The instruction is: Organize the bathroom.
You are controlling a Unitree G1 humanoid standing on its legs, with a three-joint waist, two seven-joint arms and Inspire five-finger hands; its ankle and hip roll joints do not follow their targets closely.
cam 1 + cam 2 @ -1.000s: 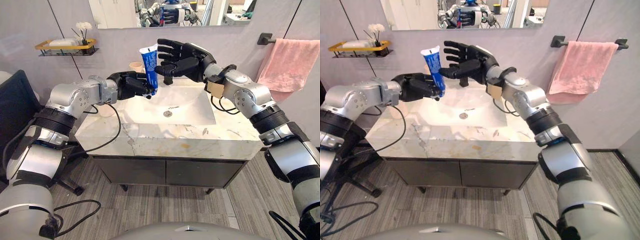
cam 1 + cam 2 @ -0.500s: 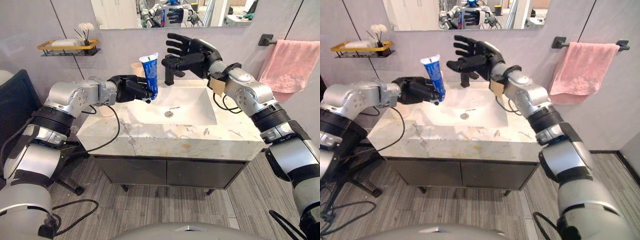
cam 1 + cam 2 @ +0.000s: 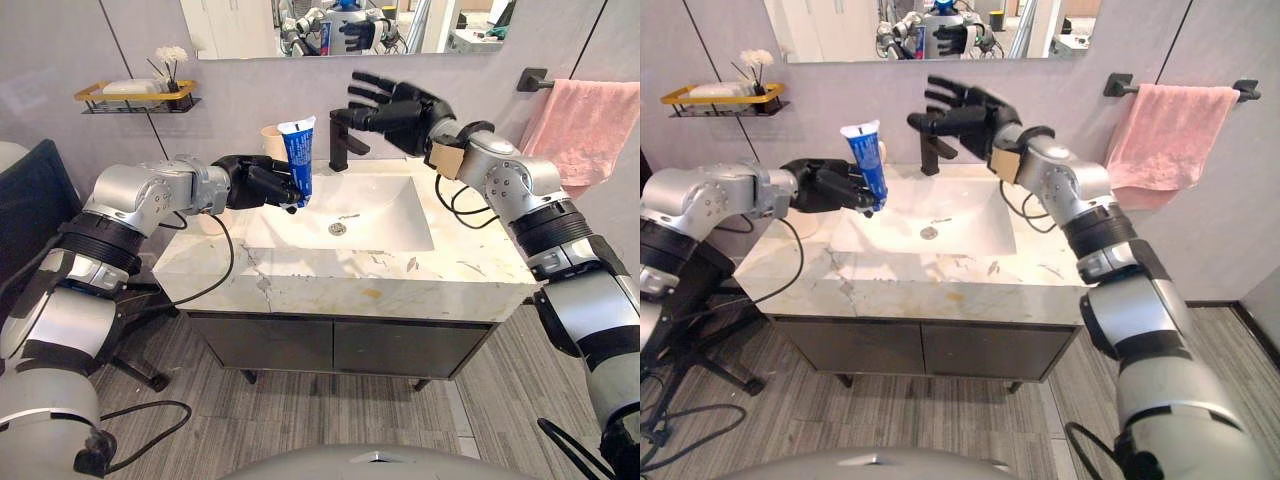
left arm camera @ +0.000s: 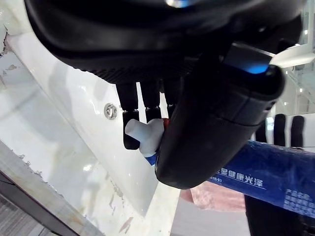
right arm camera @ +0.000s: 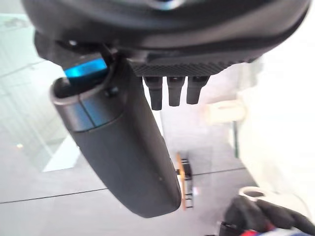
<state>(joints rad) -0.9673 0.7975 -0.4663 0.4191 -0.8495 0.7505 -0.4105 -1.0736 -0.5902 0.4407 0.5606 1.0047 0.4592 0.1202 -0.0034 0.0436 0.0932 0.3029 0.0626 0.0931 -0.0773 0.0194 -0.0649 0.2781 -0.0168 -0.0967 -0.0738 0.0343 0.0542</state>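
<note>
The marble desk spans the scene with a white sink sunk into it and a black faucet at its back edge. A pink towel hangs from a bar on the wall to the robot's right, out of the way of the basin. On the wall to the left, a small yellow shelf carries a vase of white flowers, kept clear of splashes.

The right robot hand hangs above the faucet with its fingers spread and straight, holding nothing; it is apart from the tube, probably leaving room for the other arm to work.

The left robot hand is curled round the lower end of a blue toothpaste tube, held upright over the left edge of the sink. The left wrist view shows the white cap pointing down past the fingers, so the flat crimped end stands up. A beige cup stands on the desk just behind the tube, near the wall; judging by the task, it looks the likely place for the tube to go.
</note>
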